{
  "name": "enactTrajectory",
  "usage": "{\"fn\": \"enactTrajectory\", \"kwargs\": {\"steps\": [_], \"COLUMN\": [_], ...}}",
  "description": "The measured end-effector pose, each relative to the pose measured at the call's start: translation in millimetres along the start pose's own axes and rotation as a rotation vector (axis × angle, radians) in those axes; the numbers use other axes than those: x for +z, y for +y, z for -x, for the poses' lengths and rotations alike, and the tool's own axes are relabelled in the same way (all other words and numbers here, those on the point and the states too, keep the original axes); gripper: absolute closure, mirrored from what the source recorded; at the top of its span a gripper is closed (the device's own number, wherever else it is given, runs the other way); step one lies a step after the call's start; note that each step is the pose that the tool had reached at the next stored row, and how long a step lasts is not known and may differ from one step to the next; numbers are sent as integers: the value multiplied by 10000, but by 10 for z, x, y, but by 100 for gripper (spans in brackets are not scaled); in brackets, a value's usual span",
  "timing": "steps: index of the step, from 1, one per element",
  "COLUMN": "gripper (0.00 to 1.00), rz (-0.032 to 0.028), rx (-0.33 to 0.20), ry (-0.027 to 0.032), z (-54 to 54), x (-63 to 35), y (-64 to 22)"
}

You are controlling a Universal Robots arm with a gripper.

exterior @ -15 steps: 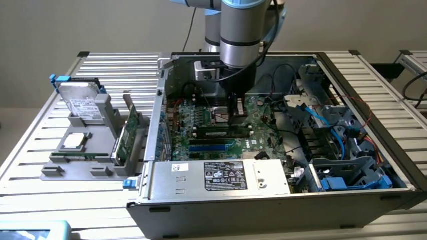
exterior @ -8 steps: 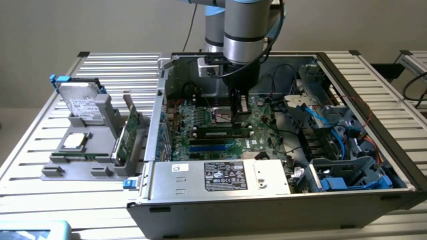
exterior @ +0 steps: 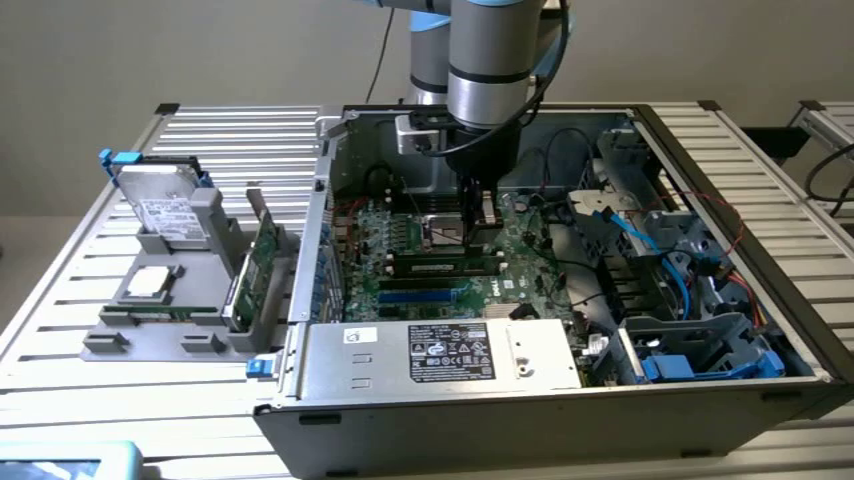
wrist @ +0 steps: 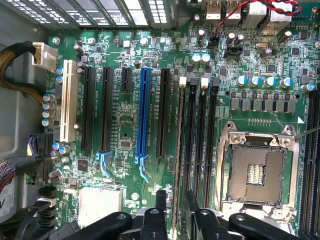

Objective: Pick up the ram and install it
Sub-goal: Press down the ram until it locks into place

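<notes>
The ram (wrist: 178, 150) is a thin green stick standing edge-up in one of the long black slots (wrist: 191, 145) on the motherboard (wrist: 125, 130). In the exterior view the ram (exterior: 447, 267) shows its black chips and white label, inside the open computer case (exterior: 400, 410). My gripper (wrist: 176, 202) hangs just above the board with its two black fingers (wrist: 161, 200) open, one on each side of the stick's near end and a small gap to it on both sides. In the exterior view my gripper (exterior: 478, 215) reaches down into the case from above.
A bare CPU socket (wrist: 255, 170) lies beside the memory slots, a blue slot (wrist: 144, 115) and several black ones on the other side. Outside the case, a grey holder (exterior: 174, 320) carries a broader upright green card (exterior: 263, 262) and a hard drive (exterior: 167, 212). Blue cables (exterior: 647, 240) fill the case's right.
</notes>
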State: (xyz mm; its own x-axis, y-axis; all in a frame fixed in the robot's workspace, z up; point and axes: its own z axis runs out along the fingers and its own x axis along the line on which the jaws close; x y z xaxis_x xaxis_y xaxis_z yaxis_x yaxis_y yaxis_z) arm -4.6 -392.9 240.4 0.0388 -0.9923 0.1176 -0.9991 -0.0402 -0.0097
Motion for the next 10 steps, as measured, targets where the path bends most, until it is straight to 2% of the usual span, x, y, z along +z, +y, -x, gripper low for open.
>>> {"fn": "enactTrajectory", "kwargs": {"steps": [8,10], "gripper": [74,87], "rz": [0,0], "rx": [0,0], "ry": [0,0], "z": [0,0], "x": [0,0], "y": [0,0]}}
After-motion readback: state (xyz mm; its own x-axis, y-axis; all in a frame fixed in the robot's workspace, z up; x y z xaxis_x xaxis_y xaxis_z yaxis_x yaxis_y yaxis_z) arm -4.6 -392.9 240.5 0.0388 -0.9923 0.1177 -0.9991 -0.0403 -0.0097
